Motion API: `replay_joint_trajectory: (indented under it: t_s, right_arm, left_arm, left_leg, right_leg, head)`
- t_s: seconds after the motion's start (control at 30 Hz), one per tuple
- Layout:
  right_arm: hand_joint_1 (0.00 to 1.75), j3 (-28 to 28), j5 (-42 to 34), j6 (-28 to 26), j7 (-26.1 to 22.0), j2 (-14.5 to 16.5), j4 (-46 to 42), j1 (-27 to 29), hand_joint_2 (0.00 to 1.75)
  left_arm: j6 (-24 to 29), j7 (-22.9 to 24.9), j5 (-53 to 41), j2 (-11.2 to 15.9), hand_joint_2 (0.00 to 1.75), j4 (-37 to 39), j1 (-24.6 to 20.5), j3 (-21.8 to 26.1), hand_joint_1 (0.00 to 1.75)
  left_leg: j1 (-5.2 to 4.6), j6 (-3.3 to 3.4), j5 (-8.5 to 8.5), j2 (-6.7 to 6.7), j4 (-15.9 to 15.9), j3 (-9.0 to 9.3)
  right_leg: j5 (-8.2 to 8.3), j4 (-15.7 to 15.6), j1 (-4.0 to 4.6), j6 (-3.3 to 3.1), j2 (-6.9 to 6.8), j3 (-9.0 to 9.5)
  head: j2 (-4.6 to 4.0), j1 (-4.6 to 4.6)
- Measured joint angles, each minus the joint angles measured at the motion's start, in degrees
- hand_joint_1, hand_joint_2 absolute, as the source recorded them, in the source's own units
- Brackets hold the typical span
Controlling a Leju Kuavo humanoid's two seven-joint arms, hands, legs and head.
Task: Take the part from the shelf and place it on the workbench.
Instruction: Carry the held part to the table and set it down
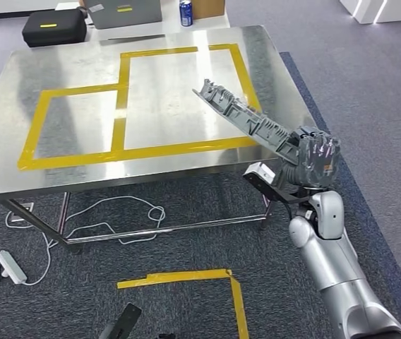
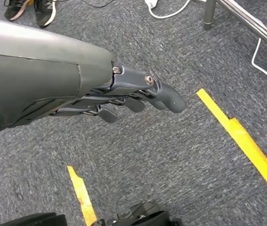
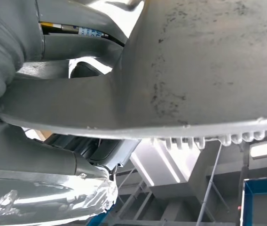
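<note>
The part (image 1: 243, 116) is a long grey ribbed plastic piece. My right hand (image 1: 315, 157) grips its near end beside the steel workbench's (image 1: 81, 63) right front corner. The part slants up and to the left over the bench's yellow-taped right rectangle, its far end in the air above the surface. In the right wrist view the part's broad grey underside (image 3: 203, 66) lies close across the picture. My left hand (image 2: 135, 94) hangs over the carpet, holding nothing, its fingers stretched out close together.
Yellow tape (image 1: 118, 106) marks two rectangles on the bench. A black case (image 1: 54, 27) and a blue can (image 1: 186, 12) stand behind it. White cables (image 1: 108, 219) and a power strip (image 1: 10, 267) lie under the bench. Yellow floor tape (image 1: 188, 277) is near my feet.
</note>
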Motion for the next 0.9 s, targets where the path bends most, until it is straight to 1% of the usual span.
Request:
replay_joint_trajectory:
  t_s: [0.03, 0.07, 0.1, 0.13, 0.17, 0.23, 0.27, 0.3, 0.33, 0.4, 0.43, 0.47, 0.5, 0.53, 0.57, 0.6, 0.63, 0.67, 0.7, 0.73, 0.77, 0.8, 0.83, 0.9]
  right_arm:
    - [1.75, 0.0, 0.0, 0.0, 0.0, 0.0, 0.0, 0.0, 1.75]
    - [1.75, 0.0, 0.0, 0.0, 0.0, 0.0, -0.1, 0.0, 1.75]
    - [1.75, 0.0, 0.0, 0.0, 0.0, 0.0, -0.2, 0.0, 1.75]
    - [1.75, 0.0, 0.0, 0.0, 0.0, 0.0, -0.3, -0.1, 1.75]
    - [1.75, 0.0, -0.1, 0.0, 0.0, 0.0, -0.3, -0.1, 1.75]
    - [1.75, 0.0, -0.2, 0.0, -0.1, 0.0, -0.5, -0.1, 1.75]
    - [1.75, 0.1, -0.3, 0.0, -0.1, 0.0, -0.6, -0.1, 1.75]
    - [1.75, 0.1, -0.3, 0.0, -0.1, 0.0, -0.7, -0.1, 1.75]
    - [1.75, 0.1, -0.3, 0.0, -0.2, 0.0, -0.8, -0.1, 1.75]
    - [1.75, 0.2, -0.3, 0.0, -0.2, 0.0, -0.8, 0.0, 1.75]
    - [1.75, 0.3, -0.3, 0.0, -0.2, 0.0, -0.8, 0.1, 1.75]
    - [1.75, 0.4, -0.3, 0.0, -0.2, 0.0, -0.8, 0.2, 1.75]
    - [1.75, 0.4, -0.3, 0.0, -0.2, 0.0, -0.8, 0.3, 1.75]
    - [1.75, 0.4, -0.3, 0.0, -0.1, 0.0, -0.8, 0.3, 1.75]
    - [1.75, 0.5, -0.3, 0.0, -0.1, 0.0, -0.9, 0.3, 1.75]
    - [1.75, 0.5, -0.3, 0.0, -0.1, 0.0, -1.0, 0.2, 1.75]
    - [1.75, 0.6, -0.3, 0.0, -0.1, 0.1, -1.1, 0.1, 1.75]
    - [1.75, 0.7, -0.4, 0.0, -0.1, 0.1, -1.3, 0.1, 1.75]
    - [1.75, 0.7, -0.4, 0.0, 0.0, 0.1, -1.4, 0.1, 1.75]
    - [1.75, 0.8, -0.5, 0.0, 0.1, 0.2, -1.5, 0.1, 1.75]
    - [1.75, 0.9, -0.5, 0.0, 0.2, 0.2, -1.6, 0.1, 1.75]
    - [1.75, 0.9, -0.5, 0.0, 0.3, 0.2, -1.7, 0.0, 1.75]
    - [1.75, 1.0, -0.5, 0.0, 0.4, 0.3, -1.8, 0.0, 1.75]
    - [1.75, 1.3, -0.5, 0.0, 0.5, 0.4, -1.9, -0.1, 1.75]
  left_arm:
    - [0.0, 0.0, 0.0, 0.0, 1.75, 0.0, 0.0, -0.1, 0.00]
    - [0.0, 0.0, 0.0, 0.0, 1.75, 0.0, -0.1, -0.2, 0.00]
    - [0.0, 0.0, 0.0, 0.0, 1.75, 0.0, -0.1, -0.2, 0.00]
    - [0.0, 0.0, 0.0, 0.0, 1.75, 0.0, -0.1, -0.3, 0.00]
    - [0.0, 0.0, 0.0, 0.0, 1.75, 0.0, -0.1, -0.3, 0.00]
    - [0.0, 0.0, 0.0, 0.0, 1.75, 0.0, 0.0, -0.3, 0.00]
    - [0.0, 0.0, 0.0, 0.0, 1.75, 0.0, 0.0, -0.3, 0.00]
    - [0.0, 0.0, 0.0, 0.0, 1.75, 0.0, -0.1, -0.4, 0.00]
    - [0.0, 0.0, 0.0, 0.0, 1.75, 0.0, -0.1, -0.4, 0.00]
    - [0.0, 0.0, 0.0, 0.0, 1.75, 0.0, -0.2, -0.4, 0.00]
    - [0.0, 0.0, 0.0, 0.0, 1.75, 0.0, -0.1, -0.4, 0.00]
    - [-0.1, 0.0, 0.0, 0.0, 1.75, 0.0, -0.1, -0.4, 0.00]
    - [-0.1, 0.0, 0.0, 0.0, 1.75, 0.0, -0.1, -0.4, 0.00]
    - [-0.1, 0.0, 0.0, 0.0, 1.75, 0.0, -0.1, -0.4, 0.00]
    - [-0.1, 0.0, 0.0, 0.0, 1.75, 0.0, -0.1, -0.4, 0.00]
    - [-0.1, 0.0, 0.0, 0.0, 1.75, 0.0, -0.1, -0.4, 0.00]
    - [-0.1, 0.0, 0.1, 0.0, 1.75, 0.0, -0.1, -0.4, 0.00]
    - [-0.1, 0.0, 0.1, 0.0, 1.75, 0.0, -0.1, -0.4, 0.00]
    - [-0.1, 0.0, 0.1, -0.1, 1.75, 0.0, -0.1, -0.4, 0.00]
    - [-0.1, 0.0, 0.2, -0.1, 1.75, 0.0, 0.0, -0.4, 0.00]
    - [-0.2, 0.0, 0.3, -0.1, 1.75, 0.0, 0.0, -0.4, 0.00]
    - [-0.2, 0.0, 0.3, -0.1, 1.75, 0.0, -0.1, -0.4, 0.00]
    - [-0.2, 0.0, 0.4, 0.0, 1.75, 0.0, -0.1, -0.4, 0.00]
    - [-0.2, 0.0, 0.5, 0.0, 1.75, 0.0, -0.1, -0.4, 0.00]
  left_leg:
    - [0.05, 0.12, 2.27, 0.00, -3.5, 1.61]
    - [0.02, 0.27, 4.02, -0.01, -7.2, 3.39]
    - [-0.04, 0.46, 5.06, -0.01, -10.4, 4.86]
    - [-0.13, 0.65, 5.42, -0.01, -12.3, 5.71]
    - [-0.26, 0.86, 5.20, -0.02, -13.1, 5.97]
    - [-0.30, 1.50, 5.27, -0.02, -13.6, 6.02]
    - [-0.28, 1.90, 5.40, -0.02, -13.8, 6.14]
    - [-0.24, 2.31, 5.54, 0.00, -14.0, 6.25]
    - [-0.25, 2.64, 5.60, 0.04, -14.2, 6.34]
    - [-0.55, 3.04, 5.56, 0.10, -14.2, 6.34]
    - [-0.70, 3.13, 5.54, 0.11, -14.2, 6.36]
    - [-0.82, 3.19, 5.53, 0.08, -14.2, 6.37]
    - [-0.91, 3.23, 5.52, 0.02, -14.1, 6.40]
    - [-0.98, 3.24, 5.51, -0.05, -14.1, 6.44]
    - [-1.05, 3.21, 5.50, -0.10, -14.1, 6.42]
    - [-1.20, 3.12, 5.48, -0.13, -14.0, 6.33]
    - [-1.31, 2.96, 5.51, -0.13, -13.9, 6.19]
    - [-1.37, 2.76, 5.55, -0.11, -13.8, 6.04]
    - [-1.41, 2.55, 5.61, -0.10, -13.7, 5.94]
    - [-1.35, 2.31, 5.52, -0.09, -13.7, 5.88]
    - [-1.31, 2.01, 5.09, -0.09, -13.3, 5.75]
    - [-1.24, 1.65, 4.16, -0.08, -12.2, 5.28]
    - [-1.09, 1.24, 2.69, -0.06, -9.9, 4.30]
    - [-0.55, 0.48, -0.66, -0.01, -2.9, 1.14]
  right_leg:
    - [-0.04, 0.0, -0.01, 0.07, 0.03, 0.09]
    - [-0.10, 0.0, 0.06, 0.21, 0.07, 0.13]
    - [-0.13, 0.1, 0.14, 0.41, 0.11, 0.08]
    - [-0.12, 0.1, 0.20, 0.68, 0.13, -0.05]
    - [-0.07, 0.1, 0.23, 1.00, 0.12, -0.17]
    - [-0.10, 0.0, 0.07, 1.69, 0.05, -0.41]
    - [-0.57, 0.6, 0.00, 1.94, 0.01, -0.75]
    - [-1.59, 2.2, -0.03, 2.10, -0.01, -1.60]
    - [-3.14, 5.2, -0.07, 2.15, -0.02, -3.07]
    - [-6.48, 12.9, -0.04, 2.20, -0.02, -6.74]
    - [-7.25, 15.7, -0.04, 2.20, -0.02, -8.08]
    - [-6.96, 16.4, -0.01, 2.14, -0.03, -8.46]
    - [-5.65, 14.8, 0.04, 1.97, -0.03, -7.68]
    - [-3.74, 11.4, 0.13, 1.73, -0.03, -5.95]
    - [-2.09, 7.3, 0.27, 1.41, -0.09, -3.90]
    - [-0.95, 3.6, 0.40, 1.17, -0.15, -1.95]
    - [-0.43, 1.3, 0.51, 1.01, -0.18, -0.68]
    - [-0.43, 0.3, 0.61, 0.91, -0.18, -0.08]
    - [-0.39, 0.0, 0.66, 0.87, -0.13, 0.13]
    - [-0.26, -0.1, 0.55, 0.70, -0.12, 0.17]
    - [-0.13, -0.3, 0.43, 0.49, -0.14, 0.26]
    - [0.02, -0.5, 0.26, 0.27, -0.18, 0.37]
    - [0.14, -0.7, 0.11, 0.09, -0.22, 0.48]
    - [0.17, -0.8, 0.07, 0.01, -0.21, 0.53]
  head:
    - [0.00, -0.01]
    - [0.00, 0.01]
    - [0.00, 0.03]
    - [0.00, 0.05]
    - [0.00, 0.09]
    - [0.00, 0.08]
    - [0.00, 0.13]
    - [0.00, 0.20]
    - [0.00, 0.28]
    - [0.00, 0.34]
    - [0.00, 0.33]
    - [0.00, 0.34]
    - [0.00, 0.34]
    - [0.00, 0.35]
    - [0.00, 0.35]
    - [0.00, 0.33]
    - [0.00, 0.29]
    - [0.00, 0.28]
    - [0.00, 0.27]
    - [0.00, 0.28]
    - [0.00, 0.26]
    - [0.00, 0.12]
    - [0.00, 0.00]
    - [0.00, -0.19]
